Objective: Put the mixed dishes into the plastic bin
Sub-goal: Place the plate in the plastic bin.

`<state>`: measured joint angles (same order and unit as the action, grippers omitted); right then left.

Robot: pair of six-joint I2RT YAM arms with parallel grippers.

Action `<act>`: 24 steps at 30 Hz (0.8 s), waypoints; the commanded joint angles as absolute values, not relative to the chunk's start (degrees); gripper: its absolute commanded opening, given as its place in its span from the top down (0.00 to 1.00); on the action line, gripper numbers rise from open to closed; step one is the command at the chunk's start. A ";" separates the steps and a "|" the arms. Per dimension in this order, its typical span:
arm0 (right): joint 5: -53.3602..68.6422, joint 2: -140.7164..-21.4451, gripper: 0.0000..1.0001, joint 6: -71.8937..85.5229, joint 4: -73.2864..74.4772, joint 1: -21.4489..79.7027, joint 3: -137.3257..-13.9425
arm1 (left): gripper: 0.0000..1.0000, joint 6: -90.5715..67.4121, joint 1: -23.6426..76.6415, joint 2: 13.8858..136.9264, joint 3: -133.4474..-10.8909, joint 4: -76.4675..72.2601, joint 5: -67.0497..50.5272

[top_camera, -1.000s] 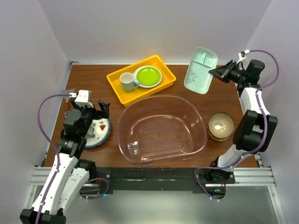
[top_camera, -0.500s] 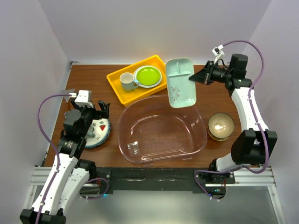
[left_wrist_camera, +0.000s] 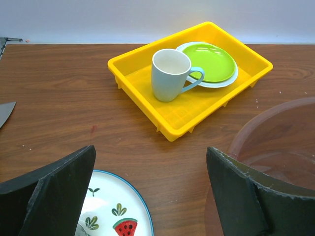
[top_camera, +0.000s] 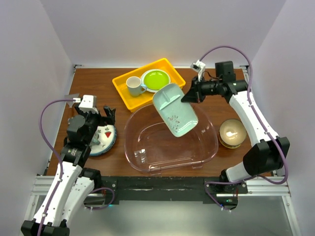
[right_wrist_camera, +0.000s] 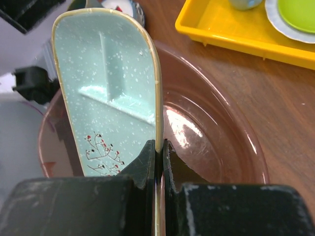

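Note:
My right gripper [top_camera: 187,97] [right_wrist_camera: 158,148] is shut on the rim of the mint-green divided tray [top_camera: 174,110] [right_wrist_camera: 110,93], which hangs tilted over the back of the plastic bin [top_camera: 209,150] [right_wrist_camera: 246,142]. The clear, faintly pink bin lies at the table's middle with nothing resting in it. A white plate with watermelon motifs [top_camera: 105,137] [left_wrist_camera: 113,211] lies on the table at the left. My left gripper [top_camera: 101,116] [left_wrist_camera: 150,189] stands open high above the table near that plate's far edge, holding nothing. A tan bowl [top_camera: 233,132] sits right of the bin.
A yellow tray [top_camera: 128,95] [left_wrist_camera: 184,115] at the back holds a white mug [top_camera: 134,86] [left_wrist_camera: 170,74] and a lime-green plate [top_camera: 155,79] [left_wrist_camera: 211,61]. White walls close in on three sides.
My right arm has swung left and down, carrying the mint-green tray from the back right corner to above the bin. The left arm has stayed still.

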<state>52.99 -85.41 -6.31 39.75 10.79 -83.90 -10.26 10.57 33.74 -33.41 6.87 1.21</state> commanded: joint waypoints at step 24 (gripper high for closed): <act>29.53 -101.24 1.00 -48.07 63.71 42.97 -92.11 | 0.00 -9.14 10.20 33.49 -34.37 4.13 0.53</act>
<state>28.93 -100.99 -41.36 58.87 41.17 -87.29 -9.93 10.57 33.74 -33.41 6.90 1.19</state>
